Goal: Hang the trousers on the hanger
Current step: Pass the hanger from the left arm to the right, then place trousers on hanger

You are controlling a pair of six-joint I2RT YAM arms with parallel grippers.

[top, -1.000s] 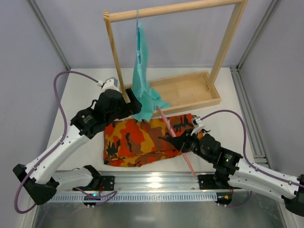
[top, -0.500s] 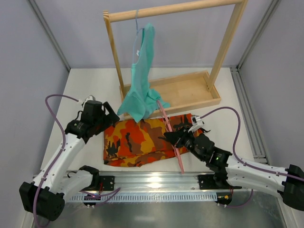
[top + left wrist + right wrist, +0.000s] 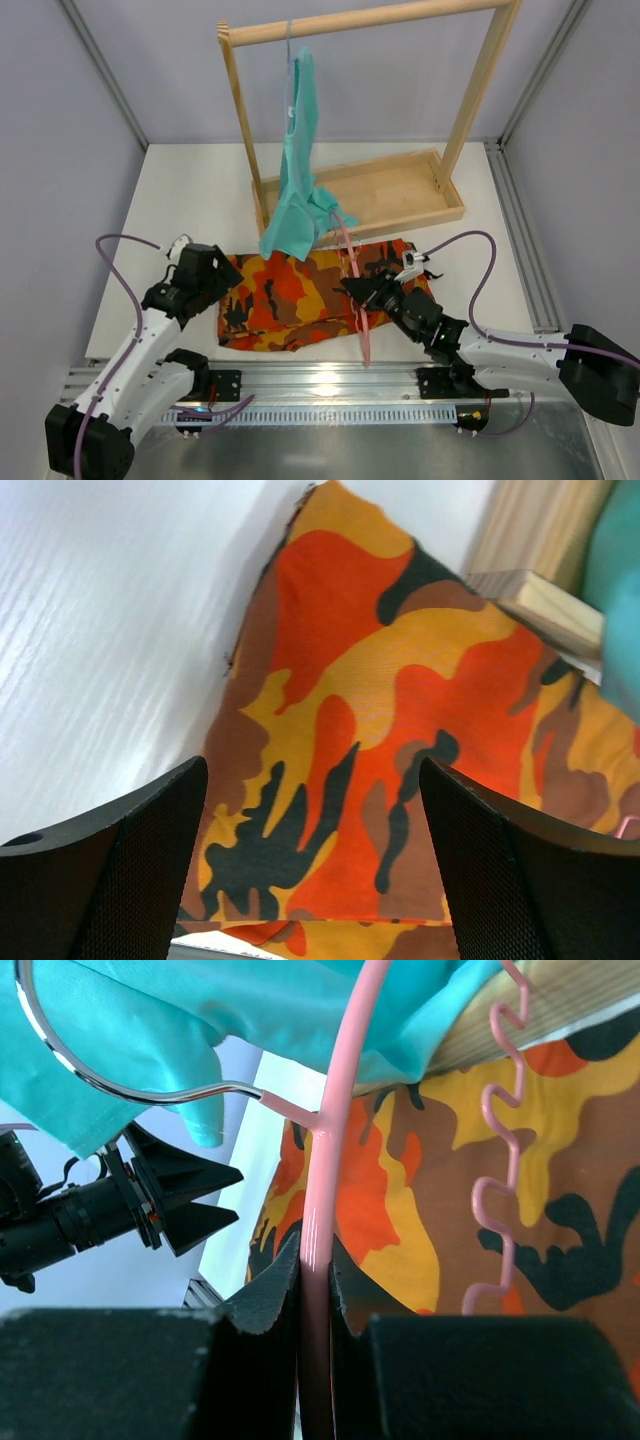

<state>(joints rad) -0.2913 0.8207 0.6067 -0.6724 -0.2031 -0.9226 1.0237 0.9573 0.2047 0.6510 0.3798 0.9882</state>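
Note:
The camouflage trousers [image 3: 290, 295] lie folded flat on the table in front of the rack. In the left wrist view they fill the space under the jaws [image 3: 380, 710]. My left gripper [image 3: 222, 278] hovers open at their left edge, its fingers [image 3: 120, 880] wide apart and holding nothing. My right gripper [image 3: 366, 292] is shut on the pink hanger [image 3: 364, 335], which is held over the right half of the trousers. The right wrist view shows the pads [image 3: 270, 1300] pinching the hanger's curved arm [image 3: 340, 1090], with the metal hook [image 3: 100, 1080] at the upper left and the wavy bar [image 3: 495, 1190] at the right.
A wooden rack [image 3: 370, 20] stands at the back on a tray-like base [image 3: 400, 195]. A teal garment [image 3: 298, 170] hangs from it on a thin hanger, and its lower end drapes close to the pink hanger's top and the back edge of the trousers.
My left arm has pulled back from the rack post, down and to the left, to the trousers' left edge. My right gripper has shifted left and turned the hanger. The teal garment has swung.

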